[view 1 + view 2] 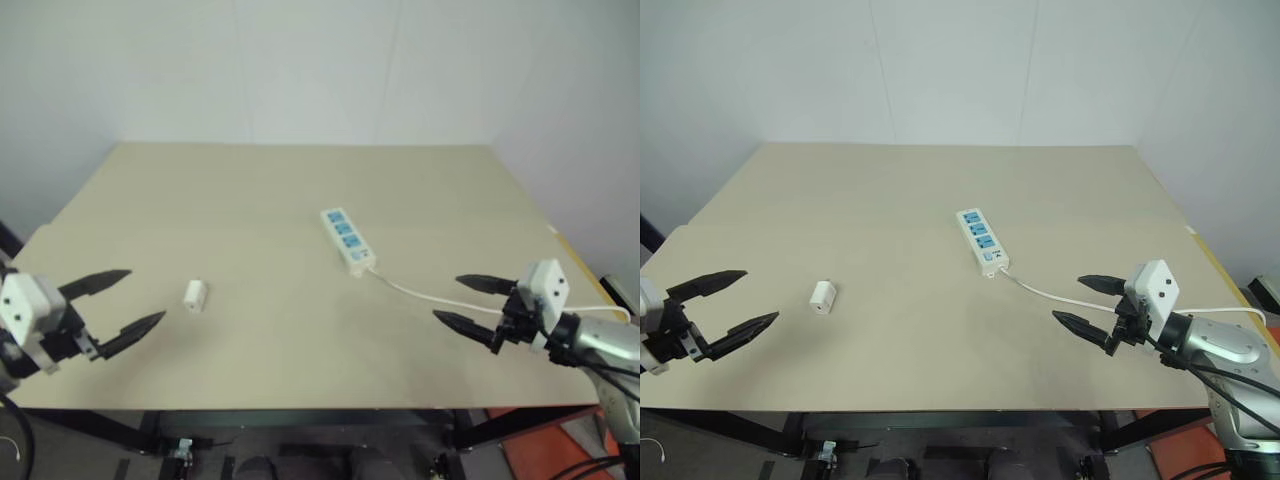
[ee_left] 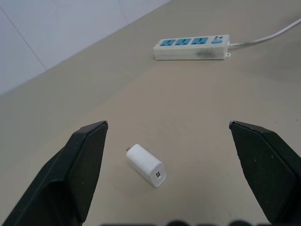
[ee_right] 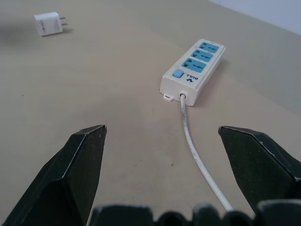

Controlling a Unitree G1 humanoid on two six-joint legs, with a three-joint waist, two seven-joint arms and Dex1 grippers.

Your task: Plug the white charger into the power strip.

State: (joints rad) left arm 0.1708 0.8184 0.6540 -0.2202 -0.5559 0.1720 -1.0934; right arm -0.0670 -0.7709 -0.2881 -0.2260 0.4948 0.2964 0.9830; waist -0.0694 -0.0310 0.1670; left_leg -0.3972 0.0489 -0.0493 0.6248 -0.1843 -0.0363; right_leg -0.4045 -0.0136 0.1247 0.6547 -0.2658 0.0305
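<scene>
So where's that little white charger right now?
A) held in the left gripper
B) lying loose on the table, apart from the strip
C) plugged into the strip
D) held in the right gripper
B: the charger lies on its side on the table, well away from the strip, and both the left gripper and the right gripper are open and empty.

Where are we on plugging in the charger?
Nothing is done yet. The charger lies loose on the table, apart from the power strip, whose sockets are all free. The left gripper is open near the charger; the right gripper is open by the cable. Grasping, carrying and plugging remain.
</scene>
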